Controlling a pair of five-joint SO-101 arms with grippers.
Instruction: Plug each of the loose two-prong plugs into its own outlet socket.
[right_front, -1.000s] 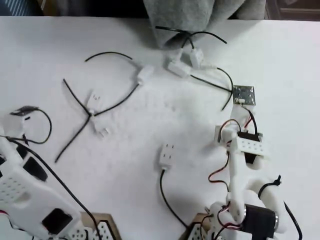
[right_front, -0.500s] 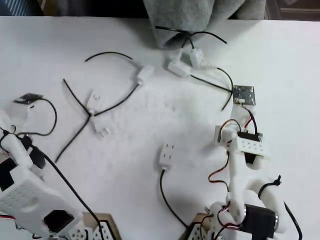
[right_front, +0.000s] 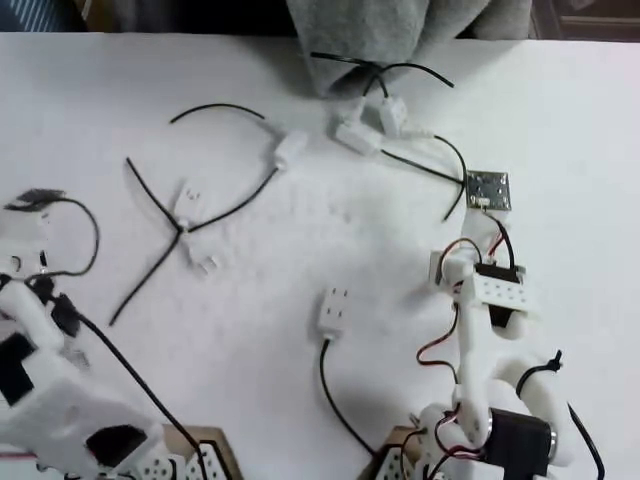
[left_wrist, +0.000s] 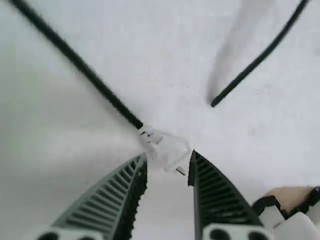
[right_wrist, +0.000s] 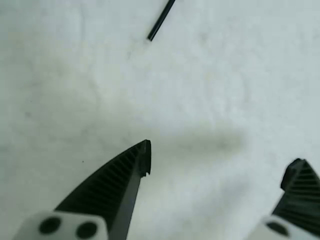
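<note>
A grey cloth (right_front: 400, 25) sits at the far edge of the white table (right_front: 560, 110).

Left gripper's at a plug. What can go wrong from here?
1. The left gripper is open with just its tips flanking the white two-prong plug; closing there may pinch an edge and flick it away.
2. The plug's black cable trails off sideways; its pull could twist the plug.
3. The outlet socket lies loose, and the right gripper hangs open over bare table, so insertion may shove it.
</note>
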